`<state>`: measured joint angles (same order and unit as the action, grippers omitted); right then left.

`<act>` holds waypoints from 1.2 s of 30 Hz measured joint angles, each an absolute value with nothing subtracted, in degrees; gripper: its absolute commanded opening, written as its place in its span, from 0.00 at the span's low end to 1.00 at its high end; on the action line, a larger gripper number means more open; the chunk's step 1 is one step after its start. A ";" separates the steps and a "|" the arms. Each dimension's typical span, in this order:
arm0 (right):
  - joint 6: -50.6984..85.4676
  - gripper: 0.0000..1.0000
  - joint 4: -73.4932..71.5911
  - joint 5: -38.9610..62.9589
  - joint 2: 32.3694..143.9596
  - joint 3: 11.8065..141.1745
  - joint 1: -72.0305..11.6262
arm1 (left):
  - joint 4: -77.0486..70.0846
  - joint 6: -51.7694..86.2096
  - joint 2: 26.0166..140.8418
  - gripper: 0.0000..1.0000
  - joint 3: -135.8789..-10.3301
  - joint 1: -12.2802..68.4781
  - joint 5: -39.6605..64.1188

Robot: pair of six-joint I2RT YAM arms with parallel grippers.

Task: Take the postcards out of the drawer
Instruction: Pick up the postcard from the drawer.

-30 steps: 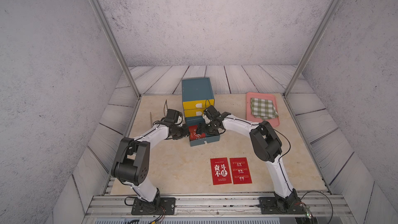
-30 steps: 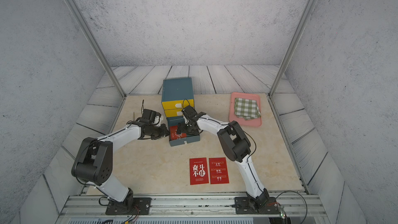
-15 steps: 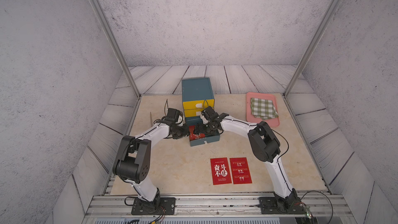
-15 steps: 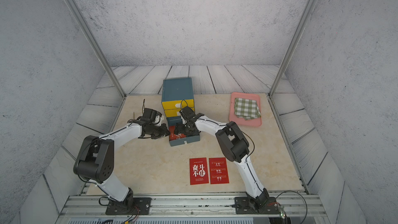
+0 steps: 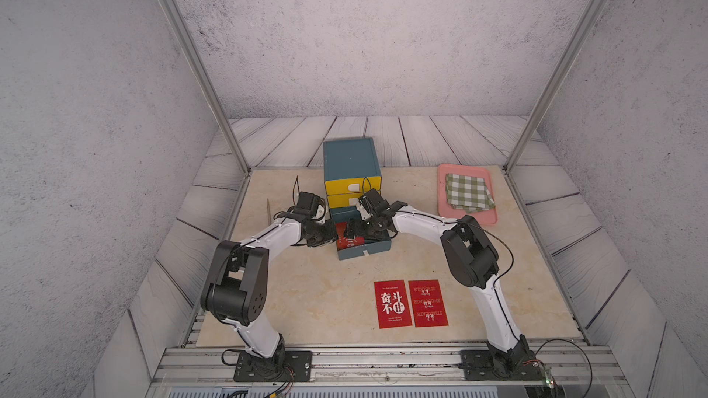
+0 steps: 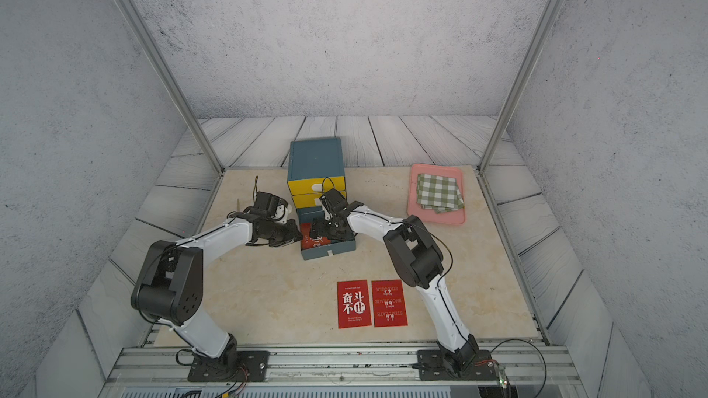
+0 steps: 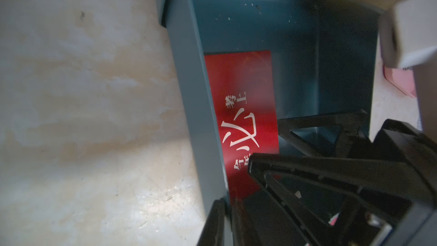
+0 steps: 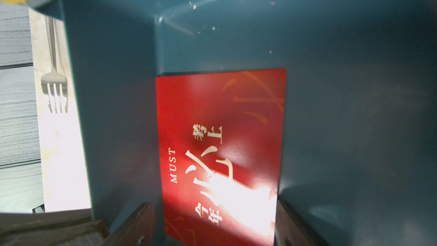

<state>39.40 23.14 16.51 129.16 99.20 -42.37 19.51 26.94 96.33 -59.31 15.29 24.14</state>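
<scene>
The bottom teal drawer (image 5: 364, 252) (image 6: 329, 252) stands pulled out of the cabinet. One red postcard (image 5: 342, 240) (image 7: 246, 105) (image 8: 220, 119) lies flat on its floor beside the left wall. Two more postcards (image 5: 394, 303) (image 5: 428, 302) lie side by side on the table in front. My left gripper (image 5: 331, 233) (image 7: 227, 202) is shut on the drawer's left wall (image 7: 189, 91), one finger outside and one inside. My right gripper (image 5: 350, 231) (image 8: 215, 223) is down in the drawer, open, with a finger along each long edge of the card.
The teal cabinet (image 5: 350, 158) with two shut yellow drawers stands behind the open one. A pink tray (image 5: 482, 220) holding a green-white checked cloth (image 5: 469, 191) sits at the back right. A fork (image 5: 269, 212) (image 8: 54, 91) lies left of the cabinet.
My right gripper has shifted a little left in the drawer, over the card. The left gripper has tightened slightly on the wall and stayed in place.
</scene>
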 measured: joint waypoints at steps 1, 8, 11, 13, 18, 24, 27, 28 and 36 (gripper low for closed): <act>39.33 0.84 23.16 16.29 129.16 99.20 -42.37 | 19.51 26.94 96.33 0.11 -59.31 15.29 24.14; 39.24 0.84 23.16 16.62 129.25 99.37 -42.37 | 20.08 26.83 96.51 0.10 -59.75 15.29 24.14; 39.33 0.84 22.87 17.67 129.51 99.37 -42.30 | 20.29 26.74 96.64 0.10 -59.94 15.29 24.18; 39.35 0.83 22.83 17.96 129.58 99.39 -42.26 | 20.58 26.68 96.77 0.10 -60.20 15.29 24.21; 39.38 0.84 22.90 18.28 129.69 99.57 -42.19 | 20.75 26.37 96.82 0.10 -60.31 15.29 24.23; 40.03 0.84 20.80 19.22 129.82 99.09 -41.85 | 20.80 25.93 97.34 0.09 -60.95 15.22 23.94; 40.47 0.84 19.59 19.64 129.88 98.78 -41.65 | 20.80 25.87 97.49 0.09 -61.21 15.22 23.62; 40.53 0.84 19.31 19.73 129.88 98.65 -41.60 | 20.82 25.85 97.51 0.09 -61.23 15.22 23.55; 40.53 0.84 19.05 19.33 129.88 98.50 -41.63 | 21.26 25.71 97.65 0.08 -61.56 15.22 23.51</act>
